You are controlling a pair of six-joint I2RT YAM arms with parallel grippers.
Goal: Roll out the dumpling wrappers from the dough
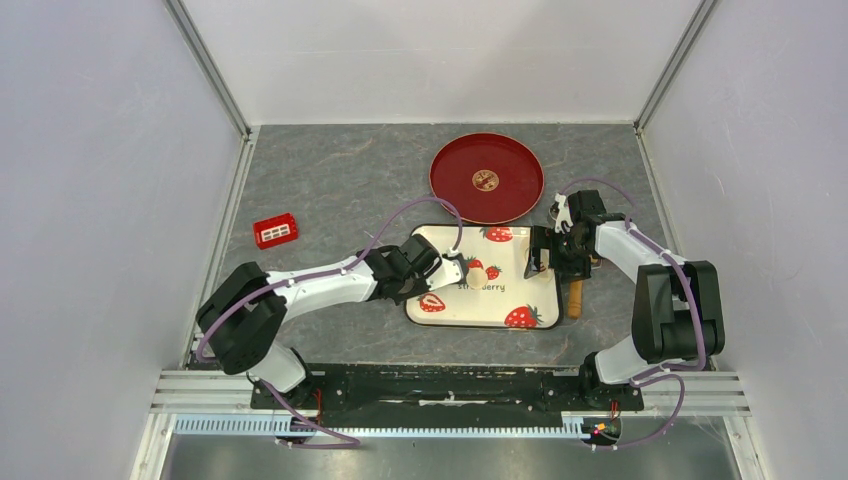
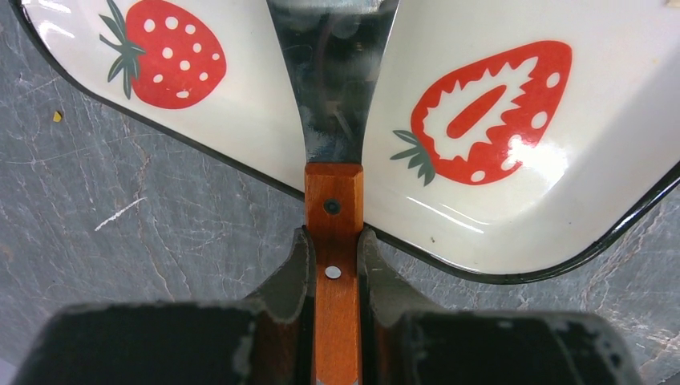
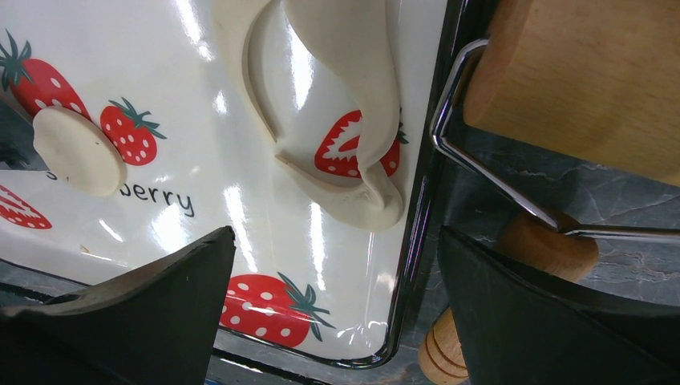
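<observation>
Top external view: a strawberry-printed tray (image 1: 480,306) sits in the middle of the bench (image 1: 330,190), with a red plate (image 1: 455,180) behind it toward the far edge showing only its gold emblem. The left gripper (image 1: 452,268) reaches over the tray's left edge, and one dumpling wrapper (image 1: 477,273), a small pale disc, lies near the tray's middle just beyond it. The right gripper (image 1: 545,255) hovers at the tray's right edge, beside a wooden rolling pin (image 1: 575,298) lying on the bench. Left wrist view: the fingers are clamped on the wooden handle of a spatula (image 2: 333,104), its metal blade stretching in over the tray's rim. Right wrist view: the fingers stand wide apart, holding nothing, above a dough sheet (image 3: 345,48) by the tray's right edge, a round hole cut from it. By this showing, one wrapper is cut and not yet on the plate; the sheet looks to have room for more.
</observation>
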